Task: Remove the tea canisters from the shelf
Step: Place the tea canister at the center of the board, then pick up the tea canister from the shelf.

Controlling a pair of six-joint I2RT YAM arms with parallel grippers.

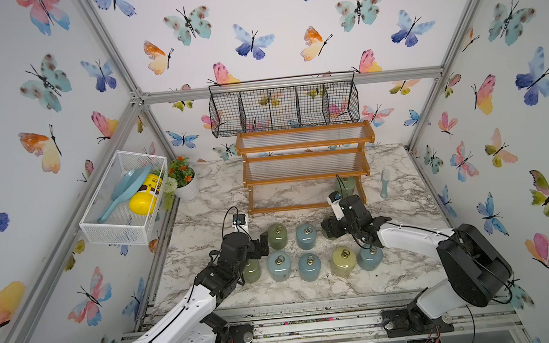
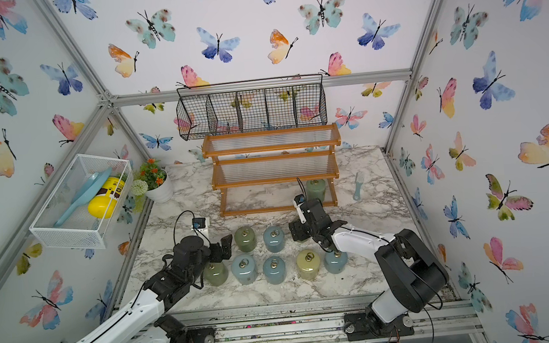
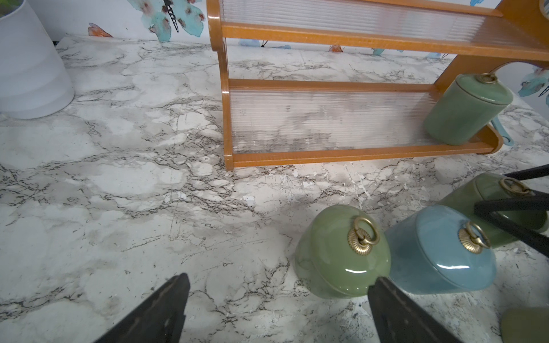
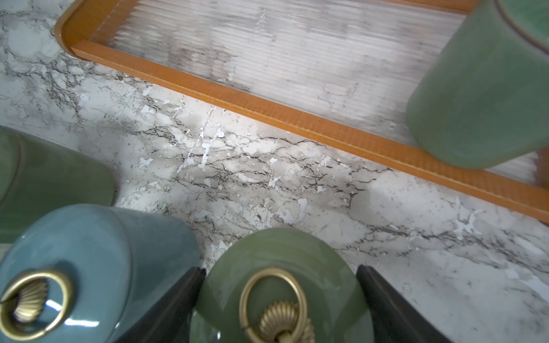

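Overhead, in both top views, one green canister [image 1: 345, 185] stands on the shelf's [image 1: 307, 178] bottom tier, and the other canisters [image 1: 306, 235] stand on the table [image 1: 200, 192]. Left wrist: the left gripper [image 3: 280, 277] is spread wide and empty. Right wrist: the right gripper [image 4: 280, 268] flanks a tabled green canister [image 4: 279, 252]; whether it is gripping cannot be told.

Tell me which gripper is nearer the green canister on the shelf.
Right. The right gripper is just in front of the green canister; the left gripper is farther off to the side.
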